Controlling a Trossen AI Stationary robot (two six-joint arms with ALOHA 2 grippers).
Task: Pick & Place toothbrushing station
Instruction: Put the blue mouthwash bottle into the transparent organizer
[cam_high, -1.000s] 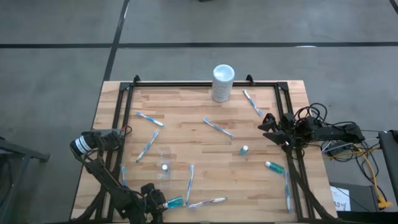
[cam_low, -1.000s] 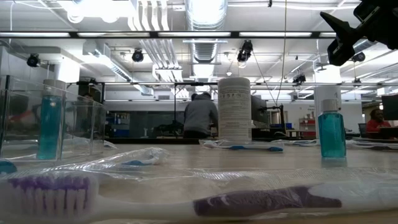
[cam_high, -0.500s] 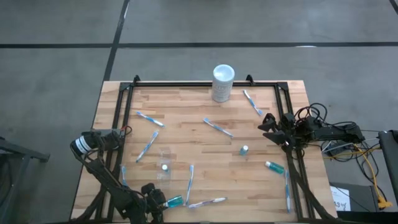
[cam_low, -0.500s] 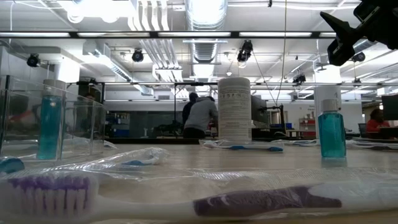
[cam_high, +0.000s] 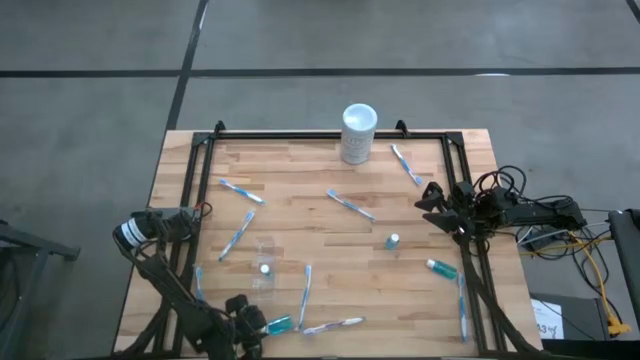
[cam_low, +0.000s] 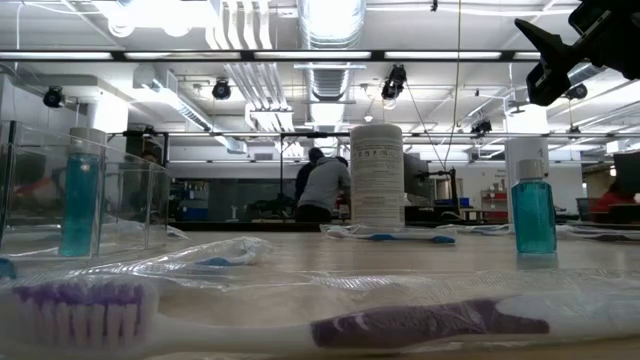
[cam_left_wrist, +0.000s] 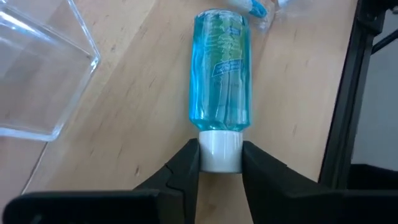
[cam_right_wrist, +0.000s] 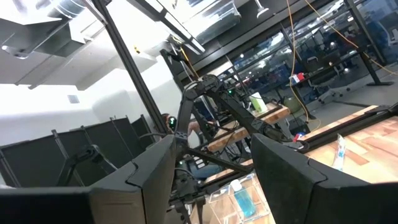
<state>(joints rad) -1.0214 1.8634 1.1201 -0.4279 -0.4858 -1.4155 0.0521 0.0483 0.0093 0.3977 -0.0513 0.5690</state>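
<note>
My left gripper (cam_high: 258, 328) is at the table's near left edge, shut on a teal tube (cam_left_wrist: 220, 71) that lies flat on the wood (cam_high: 283, 324). The small clear cup (cam_high: 265, 255) stands just beyond it, with another teal tube upright inside (cam_low: 80, 205). Several blue-and-white toothbrushes lie scattered, one (cam_high: 334, 325) beside the held tube and one (cam_high: 350, 205) mid-table. Another tube (cam_high: 393, 241) stands upright at the right, and one (cam_high: 441, 267) lies flat near it. My right gripper (cam_high: 432, 205) waits open, raised at the table's right edge. My left gripper pinches the tube's white cap (cam_left_wrist: 221, 151) between its two fingers, one on each side of the cap. The fingers slant down from the table's near left side, in line with the tube. The tube lies flat on the table, its body pointing away from the fingers.
A tall white cylinder (cam_high: 359, 133) stands at the far edge. A black frame rail (cam_high: 190, 240) runs along the left side, another (cam_high: 468, 240) along the right. Cables (cam_high: 540, 225) lie past the right edge. A wrapped toothbrush (cam_low: 250, 322) lies close to the low camera.
</note>
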